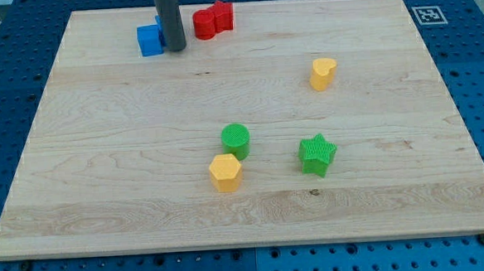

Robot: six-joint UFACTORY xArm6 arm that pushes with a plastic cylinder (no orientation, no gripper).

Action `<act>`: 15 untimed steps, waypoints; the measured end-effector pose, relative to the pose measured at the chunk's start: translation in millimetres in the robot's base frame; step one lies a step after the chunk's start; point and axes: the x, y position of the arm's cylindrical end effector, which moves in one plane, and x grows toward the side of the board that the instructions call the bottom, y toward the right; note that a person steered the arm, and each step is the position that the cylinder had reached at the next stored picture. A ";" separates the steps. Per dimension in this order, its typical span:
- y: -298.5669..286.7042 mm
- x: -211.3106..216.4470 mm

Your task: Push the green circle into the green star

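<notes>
Green circle [235, 139] is a short ribbed cylinder, upright, sitting near the middle of the wooden board [103, 184], slightly toward the view's bottom. Green star [317, 153] is to its right in the view, a bit lower, apart from it with bare wood between them.

Yellow hexagon block [226, 171] sits just below-left of the green circle, very close, maybe touching at the edge, hard to tell. Yellow heart-like block [322, 72] is up and to the right, well apart from both green pieces. Nothing lies on the straight line from circle to star.

At the view's top: blue cube, and a second blue block beside it, partly hidden by the rod. Two red blocks [213, 20] beside each other, right of the rod, shapes not clear.

My tip [175, 49] is a plain dark rod end, no jaws, holds nothing. It stands against the blue cube's right side, just left of the red blocks, well apart from the green circle.
</notes>
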 end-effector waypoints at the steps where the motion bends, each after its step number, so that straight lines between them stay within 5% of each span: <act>1: -2.8 29.1; 3: -10.3 59.8; 5: -4.3 145.6; 12: 71.9 218.3; 15: 125.7 217.5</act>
